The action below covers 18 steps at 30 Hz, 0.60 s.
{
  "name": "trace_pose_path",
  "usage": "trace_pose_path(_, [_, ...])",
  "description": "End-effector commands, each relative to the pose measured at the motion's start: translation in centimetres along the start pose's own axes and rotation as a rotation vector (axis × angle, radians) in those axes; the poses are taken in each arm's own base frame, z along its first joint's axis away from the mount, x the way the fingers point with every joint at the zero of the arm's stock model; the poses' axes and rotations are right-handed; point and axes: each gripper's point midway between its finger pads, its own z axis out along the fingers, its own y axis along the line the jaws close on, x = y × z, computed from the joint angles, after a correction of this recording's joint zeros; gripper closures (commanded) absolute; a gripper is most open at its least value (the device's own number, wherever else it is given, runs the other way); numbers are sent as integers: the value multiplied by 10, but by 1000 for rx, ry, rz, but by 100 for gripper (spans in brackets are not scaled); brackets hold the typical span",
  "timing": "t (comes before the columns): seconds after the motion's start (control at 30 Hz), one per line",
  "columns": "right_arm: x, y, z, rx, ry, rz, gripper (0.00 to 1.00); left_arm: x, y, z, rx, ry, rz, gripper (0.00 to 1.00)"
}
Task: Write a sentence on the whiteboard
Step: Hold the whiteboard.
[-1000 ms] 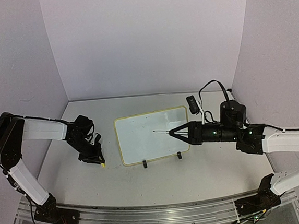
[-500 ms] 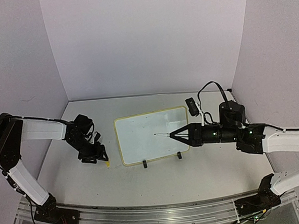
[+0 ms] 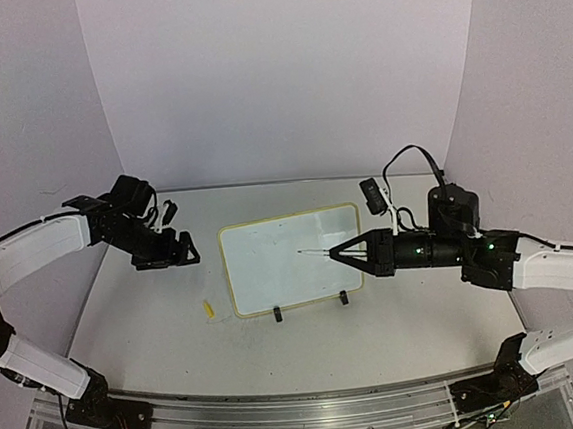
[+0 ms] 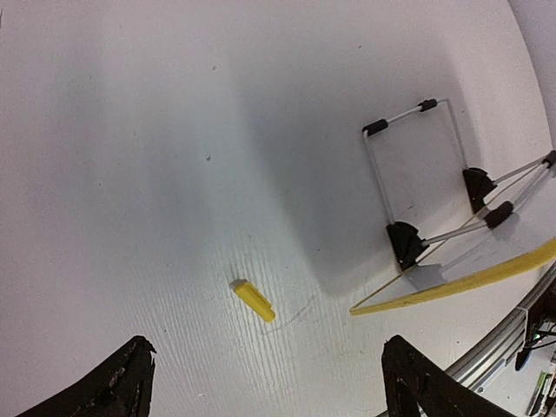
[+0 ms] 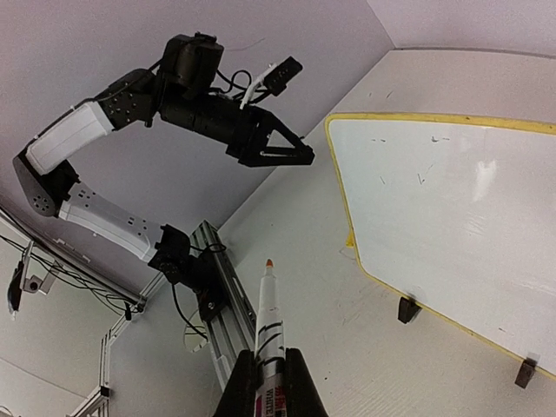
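Observation:
The whiteboard, white with a pale yellow rim, stands tilted on two black clip feet at the table's middle. I cannot make out the sentence; only a few faint short marks show on the board's face. My right gripper is shut on a white marker. The marker's orange tip points left and hangs apart from the board. My left gripper is raised left of the board, open and empty. Below it a small yellow cap lies on the table, near the board's front left corner.
Lilac walls close in the table at the back and on both sides. A metal rail runs along the near edge. From the left wrist, the board's wire stand shows from behind, with its yellow rim.
My left gripper has opened and left the yellow cap on the table, then risen and drawn back to the left. The right arm with the marker has barely shifted.

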Motion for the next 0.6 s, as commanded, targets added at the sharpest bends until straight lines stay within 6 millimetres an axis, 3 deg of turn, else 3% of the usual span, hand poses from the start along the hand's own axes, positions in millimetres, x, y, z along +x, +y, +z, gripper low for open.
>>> trace_pose_path(0.0, [-11, 16, 6, -72, 17, -81, 100, -25, -33, -35, 124, -84, 182, 10])
trace_pose_path(0.1, [-8, 14, 14, -89, 46, -90, 100, -40, -51, -53, 192, -179, 259, 9])
trace_pose_path(0.2, [-8, 12, 21, -105, 63, -98, 100, -37, -76, -64, 333, -226, 364, 7])
trace_pose_path(0.43, [-10, 11, 35, -153, 89, -112, 100, -27, -107, -58, 559, -186, 502, 10])
trace_pose_path(0.57, [-12, 3, 45, -165, 92, -107, 100, -31, -108, -45, 573, -167, 540, 16])
